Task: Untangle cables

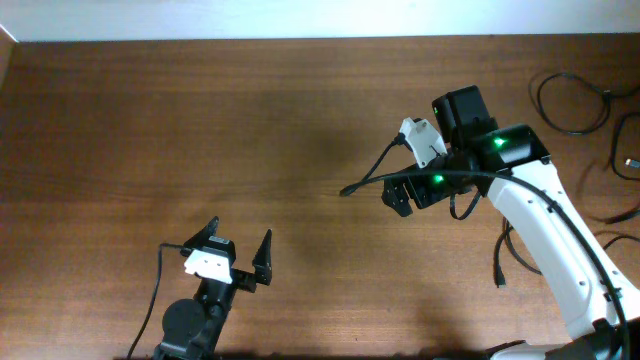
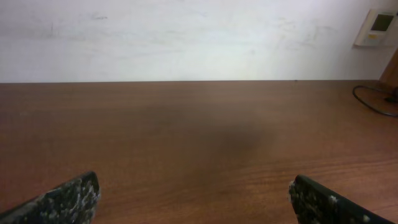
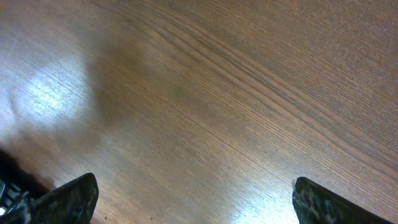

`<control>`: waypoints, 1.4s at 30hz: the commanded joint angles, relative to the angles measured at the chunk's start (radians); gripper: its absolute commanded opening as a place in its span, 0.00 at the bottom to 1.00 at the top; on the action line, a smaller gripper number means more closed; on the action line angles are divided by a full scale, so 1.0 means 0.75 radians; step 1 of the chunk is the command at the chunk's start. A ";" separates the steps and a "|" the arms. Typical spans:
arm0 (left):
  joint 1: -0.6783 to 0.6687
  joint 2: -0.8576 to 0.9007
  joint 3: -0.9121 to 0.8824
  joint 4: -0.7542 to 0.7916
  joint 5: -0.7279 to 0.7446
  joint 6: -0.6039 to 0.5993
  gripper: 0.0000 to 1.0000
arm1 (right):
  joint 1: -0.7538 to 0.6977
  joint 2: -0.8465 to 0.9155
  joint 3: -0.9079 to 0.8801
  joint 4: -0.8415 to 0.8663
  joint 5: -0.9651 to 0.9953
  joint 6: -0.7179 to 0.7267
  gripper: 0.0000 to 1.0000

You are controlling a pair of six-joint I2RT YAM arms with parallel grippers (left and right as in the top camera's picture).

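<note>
The brown wooden bench (image 1: 200, 120) carries the cables (image 1: 543, 100) only along its right side, well apart from both tools. One of them forms a wide loop near the far right corner; others trail along the right edge, partly cut off by the frame. A short cord with a small plug (image 1: 499, 272) lies just beside the right arm's white link (image 1: 540, 225), partly hidden under it. How many separate cords there are, and whether they cross, cannot be told at this size.

The left tool (image 1: 241, 230) sits low at the near edge, left of centre, pointing toward the far side; its fingers (image 2: 68, 199) are spread wide with only wood grain between them. Its wrist view shows nothing gripped; far off at the right edge of that view a thin curve of cable (image 2: 372, 104) rests on the bench, below a pale wall (image 2: 186, 37) with a small white box (image 2: 379, 26) mounted on it.

The right tool (image 3: 194, 186) hangs right of centre, left of the cables. Its own camera looks down at the surface, and its fingers (image 3: 329, 202) stand far apart, pinching nothing. In the overhead view a thicker black cord (image 1: 372, 172) belonging to the arm sweeps out to the left of the wrist; green lights (image 1: 497, 143) glow on the arm's dark joints.
</note>
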 commanded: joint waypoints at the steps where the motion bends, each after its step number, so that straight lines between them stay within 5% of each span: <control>1: 0.005 -0.013 -0.004 -0.007 -0.005 0.003 0.99 | 0.007 0.005 0.017 0.000 -0.017 0.011 0.99; 32: 0.005 -0.013 -0.004 -0.007 -0.005 0.003 0.99 | 0.006 -0.101 0.014 0.068 0.018 0.006 0.99; 42: 0.005 -0.013 -0.004 -0.007 -0.005 0.003 0.99 | 0.004 -0.427 -0.351 0.413 0.018 0.076 0.99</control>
